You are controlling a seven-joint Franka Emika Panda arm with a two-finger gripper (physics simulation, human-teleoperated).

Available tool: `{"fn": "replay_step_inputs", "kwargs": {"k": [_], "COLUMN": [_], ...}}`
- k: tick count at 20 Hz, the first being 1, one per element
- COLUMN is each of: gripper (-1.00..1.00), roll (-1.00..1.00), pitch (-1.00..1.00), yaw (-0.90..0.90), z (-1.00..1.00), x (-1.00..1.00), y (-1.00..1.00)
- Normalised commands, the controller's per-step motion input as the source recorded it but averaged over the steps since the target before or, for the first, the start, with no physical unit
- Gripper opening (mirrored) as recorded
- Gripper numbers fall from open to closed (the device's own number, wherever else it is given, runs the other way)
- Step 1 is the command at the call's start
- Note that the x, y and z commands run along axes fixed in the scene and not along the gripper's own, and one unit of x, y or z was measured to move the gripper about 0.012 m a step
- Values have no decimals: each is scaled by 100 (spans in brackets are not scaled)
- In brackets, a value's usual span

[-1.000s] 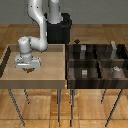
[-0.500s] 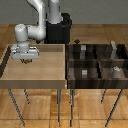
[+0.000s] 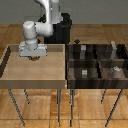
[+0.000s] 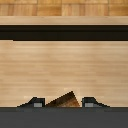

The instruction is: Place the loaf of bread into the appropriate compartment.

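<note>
The loaf of bread [image 4: 64, 100] is a small orange-brown wedge held between my two fingertips [image 4: 37, 103]. In the exterior view my gripper [image 3: 34, 56] hangs above the back left part of the light-tan tray [image 3: 35, 75], shut on the loaf [image 3: 35, 59], which is lifted off the tray floor. The compartment [image 3: 77, 76] is the dark striped near-left cell of the four-cell bin, marked by a small pale-grey cube [image 3: 85, 73]. It lies well off toward the exterior view's right of the gripper.
The tray's raised rim [image 3: 65, 65] and the bin's left wall stand between gripper and compartment. A whitish lumpy object [image 3: 116, 70] sits in the near-right cell. The two back cells hold small objects [image 3: 82, 49]. The robot's dark base [image 3: 62, 30] stands behind.
The gripper has risen from the tray floor with the loaf in it and shifted toward the exterior view's right.
</note>
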Motion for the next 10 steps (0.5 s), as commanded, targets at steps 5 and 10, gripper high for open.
{"fn": "replay_step_inputs", "kwargs": {"k": [5, 10], "gripper": [-100, -100], "roll": [0, 0], "pitch": [0, 0], "yaw": [0, 0], "z": [0, 0], "x": [0, 0], "y": [100, 100]}}
